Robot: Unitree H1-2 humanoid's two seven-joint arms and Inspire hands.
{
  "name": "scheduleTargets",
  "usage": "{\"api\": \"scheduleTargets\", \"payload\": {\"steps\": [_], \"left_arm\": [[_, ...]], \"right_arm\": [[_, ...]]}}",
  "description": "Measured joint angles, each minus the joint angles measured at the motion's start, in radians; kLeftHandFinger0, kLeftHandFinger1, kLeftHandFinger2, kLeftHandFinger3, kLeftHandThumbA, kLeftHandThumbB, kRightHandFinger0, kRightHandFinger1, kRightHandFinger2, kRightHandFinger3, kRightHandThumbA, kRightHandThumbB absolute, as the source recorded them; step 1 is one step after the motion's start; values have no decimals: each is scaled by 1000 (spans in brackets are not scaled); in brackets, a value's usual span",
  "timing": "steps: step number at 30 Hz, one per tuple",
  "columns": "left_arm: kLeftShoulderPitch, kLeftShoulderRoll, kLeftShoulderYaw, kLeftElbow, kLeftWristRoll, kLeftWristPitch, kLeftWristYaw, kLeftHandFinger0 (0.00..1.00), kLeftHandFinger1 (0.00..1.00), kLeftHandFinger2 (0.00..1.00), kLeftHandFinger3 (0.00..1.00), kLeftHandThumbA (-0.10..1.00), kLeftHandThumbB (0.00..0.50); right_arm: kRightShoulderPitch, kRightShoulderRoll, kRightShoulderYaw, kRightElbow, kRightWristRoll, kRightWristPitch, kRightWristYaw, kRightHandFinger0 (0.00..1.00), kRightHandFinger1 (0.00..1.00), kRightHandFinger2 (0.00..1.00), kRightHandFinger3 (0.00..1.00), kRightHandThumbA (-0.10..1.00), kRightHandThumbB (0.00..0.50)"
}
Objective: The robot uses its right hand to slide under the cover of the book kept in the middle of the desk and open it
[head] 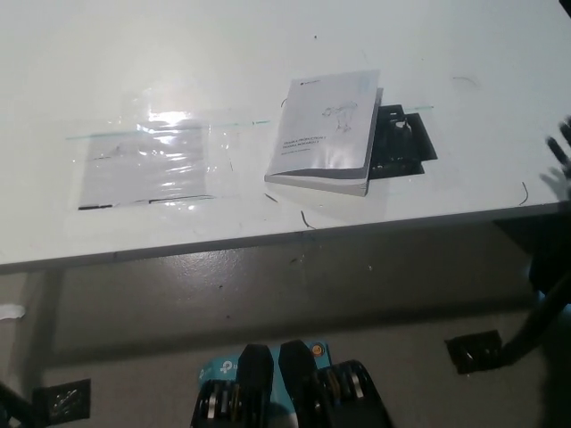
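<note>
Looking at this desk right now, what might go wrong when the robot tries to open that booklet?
The book lies closed and flat, so the black right hand, now barely in view at the right edge, may struggle to slide under its cover. The book overlaps a black object and sits fairly near the desk's front edge; a push could shift both, perhaps toward that edge. A clear plastic sheet lies to the book's left, apart from it.

Book (326, 132) mid-desk (178, 53); plastic sheet (147, 165) left.
</note>
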Motion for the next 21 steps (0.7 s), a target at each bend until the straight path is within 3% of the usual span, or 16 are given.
{"api": "scheduleTargets", "payload": {"steps": [2,3,6,8,11,14,15,20,21], "left_arm": [[0,0,0,0,-2,-1,-1,1000,1000,1000,1000,1000,0],[0,1,0,0,-3,-2,-1,1000,1000,1000,1000,1000,0],[-1,1,0,2,-3,-4,0,1000,1000,1000,1000,1000,0],[-1,0,-1,1,-3,-4,0,1000,1000,1000,1000,1000,0],[-1,-1,-1,-4,-3,-4,2,1000,1000,1000,1000,1000,0],[-2,-1,-1,-4,-4,-3,2,1000,1000,1000,1000,1000,0],[-1,-1,-1,-5,-5,-3,2,1000,1000,1000,1000,1000,0],[-1,0,-6,-3,-3,-4,-1,1000,1000,1000,1000,1000,0],[-1,-1,-7,-3,-3,-4,-1,1000,1000,1000,1000,1000,0]], "right_arm": [[32,-5,-30,-25,12,-3,-10,797,832,956,1000,1000,122],[41,-6,-39,-29,14,-5,-14,803,835,957,1000,1000,121],[80,-15,-89,-19,28,-28,-27,956,967,1000,1000,1000,93],[96,-24,-113,16,31,-55,-30,822,895,1000,1000,1000,85],[121,-34,-130,75,31,-94,-36,704,776,947,1000,1000,89],[144,-36,-137,124,30,-131,-41,706,787,936,1000,1000,82],[150,-36,-137,145,30,-146,-41,689,765,901,1000,1000,100],[168,-34,-131,231,25,-204,-52,763,795,950,1000,1000,59],[170,-32,-128,248,24,-213,-52,740,755,908,1000,1000,93]]}}
